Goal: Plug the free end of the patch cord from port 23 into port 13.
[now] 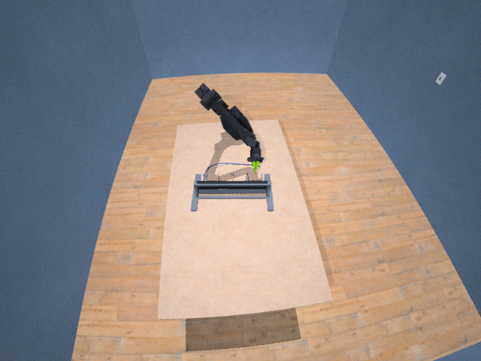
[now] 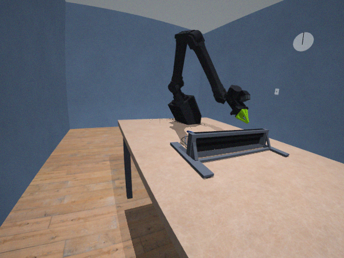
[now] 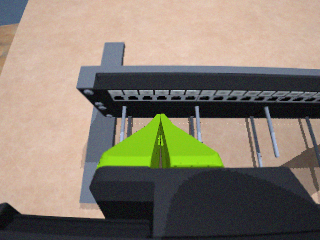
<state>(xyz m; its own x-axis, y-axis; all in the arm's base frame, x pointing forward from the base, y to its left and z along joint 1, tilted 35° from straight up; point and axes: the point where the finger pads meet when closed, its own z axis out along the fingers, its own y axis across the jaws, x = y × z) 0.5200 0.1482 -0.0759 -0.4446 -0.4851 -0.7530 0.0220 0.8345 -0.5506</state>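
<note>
my claw (image 1: pixel 255 173) (image 2: pixel 248 122) (image 3: pixel 160 120) is clenched, its lime fingers meeting at the tips, and i see nothing pinched between them. i hold it in the air on the front side of the rack (image 1: pixel 233 184) (image 2: pixel 227 134) (image 3: pixel 200 71), toward the panel's left end as i face it, above the level of the rack's top bar. my arm (image 1: pixel 234 122) (image 2: pixel 206 63) reaches over from its base, bent high at the elbow, with the wrist angled down. the rack stands upright on the table (image 1: pixel 240 252) (image 2: pixel 250 194) (image 3: pixel 200 30), its two long feet resting on the top. the blue patch cord (image 1: pixel 225 163) (image 2: pixel 190 131) leaves the front near the panel's right end, bows out in a curve on my side of the rack, and runs across toward my claw; from above it passes close by my fingers, but i can't tell how far below them it lies. its free plug is too small for me to make out. a row of jacks (image 3: pixel 161 95) lines the panel, with pale plates above whose numbers i can't read from here. thin grey rods (image 1: pixel 232 177) (image 3: pixel 270 131) stick out from the rack on my side, below the jacks.
</note>
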